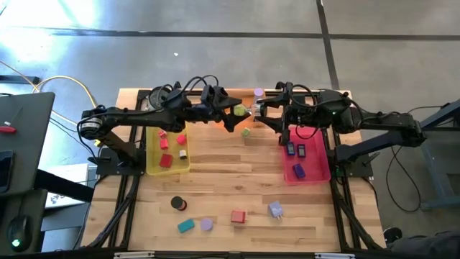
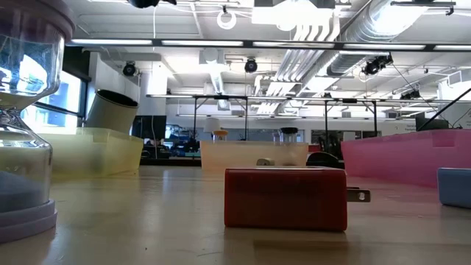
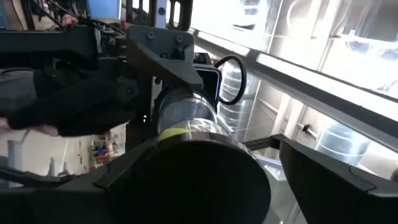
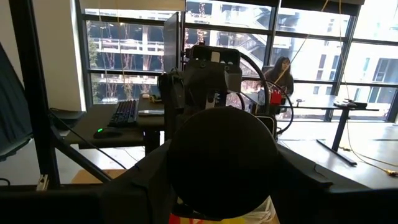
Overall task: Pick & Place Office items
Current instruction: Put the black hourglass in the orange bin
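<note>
A clear jar (image 1: 243, 111) with something yellow-green inside hangs level between my two grippers, above the table's far middle. In the left wrist view the jar (image 3: 185, 111) runs from a black round end (image 3: 199, 180) toward my right gripper. My left gripper (image 1: 228, 115) is open, one finger on each side of that end. My right gripper (image 1: 263, 110) is shut on the jar. Loose on the near table lie a black cylinder (image 1: 177, 203), teal block (image 1: 186, 225), red block (image 1: 238, 216) and lavender block (image 1: 275, 209). A small green cube lies below the grippers. My right gripper pinches the jar by a black round end (image 4: 224, 162) between its two fingers, coming level from the table's right side. The jar is lifted clear and lies level, reaching toward my left gripper. The fingers and the black end hide the exact place of contact.
A yellow tray (image 1: 152, 167) with red and other pieces sits on the left, a pink tray (image 1: 322, 173) with dark-blue pieces on the right, and an orange tray (image 1: 248, 124) behind the grippers. A purple cylinder (image 1: 259, 93) stands at the far edge. The red block (image 2: 285, 199) sits near the middle of the low view.
</note>
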Robot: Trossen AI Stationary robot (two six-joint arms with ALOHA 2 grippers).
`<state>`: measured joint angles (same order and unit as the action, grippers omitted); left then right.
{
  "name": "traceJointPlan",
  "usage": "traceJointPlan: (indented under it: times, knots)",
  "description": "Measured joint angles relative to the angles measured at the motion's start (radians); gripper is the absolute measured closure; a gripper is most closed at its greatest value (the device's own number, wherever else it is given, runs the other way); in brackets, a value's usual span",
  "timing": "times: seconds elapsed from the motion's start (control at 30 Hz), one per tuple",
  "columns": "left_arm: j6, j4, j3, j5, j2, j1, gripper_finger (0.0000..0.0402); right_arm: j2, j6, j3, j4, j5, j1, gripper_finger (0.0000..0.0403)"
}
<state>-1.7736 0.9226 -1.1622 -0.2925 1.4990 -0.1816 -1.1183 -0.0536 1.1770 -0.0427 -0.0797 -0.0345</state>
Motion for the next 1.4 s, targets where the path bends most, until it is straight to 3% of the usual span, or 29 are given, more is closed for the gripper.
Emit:
traceJointPlan:
  times: [0.53,0.77,1.07,1.4]
  knots:
    - [0.007,-0.022,0.000,-0.032,0.000,-0.002,0.0206,0.000,0.003,0.000,0.008,0.001,0.000,0.0205]
    - [0.043,-0.042,0.000,-0.044,0.000,-0.002,0.0211,0.000,0.003,0.000,0.031,0.000,0.009,0.0187]
    - [0.099,-0.027,-0.002,-0.072,-0.003,-0.010,0.0212,0.019,-0.001,-0.002,0.039,-0.153,0.043,0.0120]
    - [0.373,-0.022,-0.008,-0.218,-0.017,-0.132,0.0213,0.116,0.045,0.000,0.196,-0.157,0.099,0.0105]
